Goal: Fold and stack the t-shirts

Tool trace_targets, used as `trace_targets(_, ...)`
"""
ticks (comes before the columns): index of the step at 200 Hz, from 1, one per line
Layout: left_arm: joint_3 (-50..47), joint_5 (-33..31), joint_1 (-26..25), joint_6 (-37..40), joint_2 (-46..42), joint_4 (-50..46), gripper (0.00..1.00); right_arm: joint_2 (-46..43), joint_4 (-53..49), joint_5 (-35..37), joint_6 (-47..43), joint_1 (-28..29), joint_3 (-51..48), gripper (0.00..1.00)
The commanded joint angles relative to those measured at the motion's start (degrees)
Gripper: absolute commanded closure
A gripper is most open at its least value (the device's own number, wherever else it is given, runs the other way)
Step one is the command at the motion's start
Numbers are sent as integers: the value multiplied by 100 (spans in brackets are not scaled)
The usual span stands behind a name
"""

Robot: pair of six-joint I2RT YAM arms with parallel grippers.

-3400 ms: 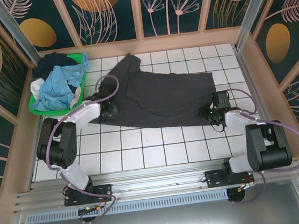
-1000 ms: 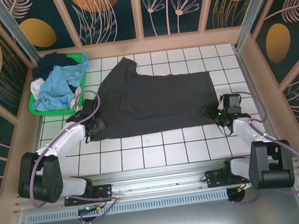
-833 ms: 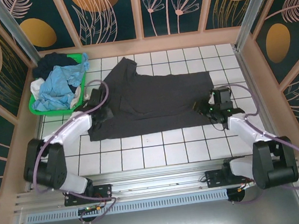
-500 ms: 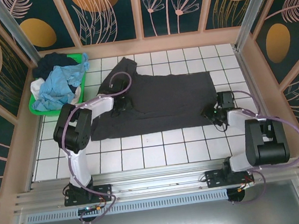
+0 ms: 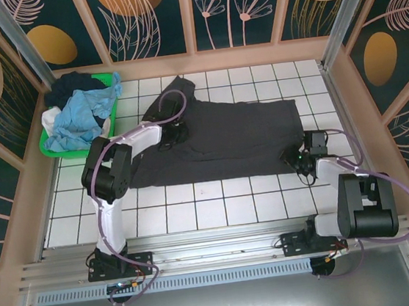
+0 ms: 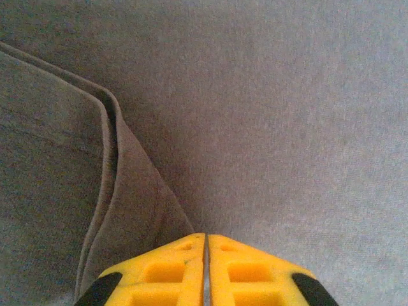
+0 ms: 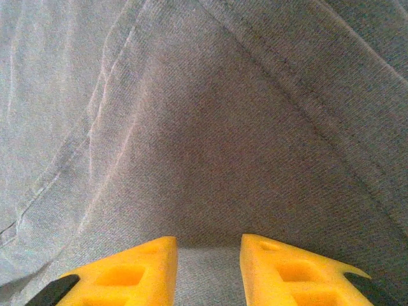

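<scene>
On the white-tiled table [image 5: 218,203], the charcoal t-shirt [image 5: 221,140] lies spread flat. The left gripper [image 6: 206,236] rests on its far left part, yellow fingers pressed together beside a raised fold. The right gripper [image 7: 208,239] is open just above tented cloth at the near right corner. The other t-shirts [image 5: 75,120] sit heaped in the green basket [image 5: 56,150].

A grey shirt [image 5: 225,139] is lying spread flat across the white tiled tabletop [image 5: 196,206] in the middle of the frame. The left tool [image 5: 173,134] is sitting on the shirt's upper left part, below a sleeve. The right tool [image 5: 295,159] is sitting at its lower right corner. At upper left, a green basket [image 5: 50,146] is holding a blue shirt [image 5: 75,120], a navy shirt [image 5: 74,83] and a white shirt [image 5: 51,120], all crumpled.
</scene>
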Motion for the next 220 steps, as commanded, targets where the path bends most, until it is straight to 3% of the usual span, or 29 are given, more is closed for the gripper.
trace_targets(1,-532,-423,18,72,-653,-402,64,-118,-275,68,-183,-78,-198,65)
trace_targets(11,-846,-586,40,-15,-936,-364,52,-154,-282,-28,-187,-73,-200,64)
trace_targets(41,-1460,-210,29,-226,-1216,226,46,-245,-260,-65,-264,-66,-185,62)
trace_targets(96,-1048,157,-116,-267,-515,307,57,-404,-482,-196,-259,-67,-65,63)
trace_targets(129,-800,74,-115,-312,-529,113,79,-674,-500,-223,-267,-69,-147,63)
trace_targets(157,-631,31,-116,-336,-548,51,87,-668,-341,-462,-284,-68,-227,63)
trace_targets(185,-86,140,-116,-386,-324,-214,89,-739,-299,-490,-292,-69,-255,63)
trace_targets(220,417,765,-113,-597,-22,119,78,-711,-270,-641,-282,-61,-262,63)
